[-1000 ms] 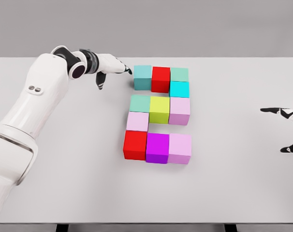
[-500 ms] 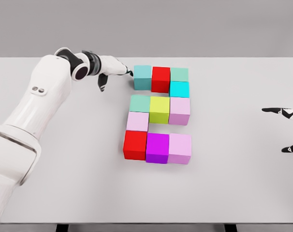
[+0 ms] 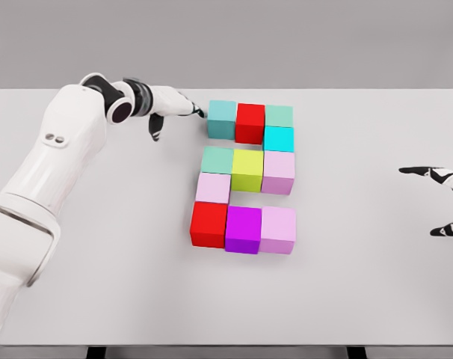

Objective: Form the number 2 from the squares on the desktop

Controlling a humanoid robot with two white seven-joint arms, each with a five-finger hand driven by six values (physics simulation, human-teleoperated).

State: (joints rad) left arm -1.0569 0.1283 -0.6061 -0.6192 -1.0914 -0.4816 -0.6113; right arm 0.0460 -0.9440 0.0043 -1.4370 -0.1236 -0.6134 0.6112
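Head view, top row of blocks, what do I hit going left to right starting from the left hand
left hand → teal block → red block → green block, with the right hand farthest right at the table edge.

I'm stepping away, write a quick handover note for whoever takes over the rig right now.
Left hand: open, holds nothing, fingertips at the left face of the teal cube in the top row; contact is too close to call.
Right hand: open, at the table's right edge, away from the cubes.
Cubes: eleven, mid-table. Top row teal, red, green; cyan below; middle row ends in the pink cube; bottom row red, magenta, pink.
Done: the figure 2 is formed.
Left: at most squaring up the top row, then withdrawing the left arm.
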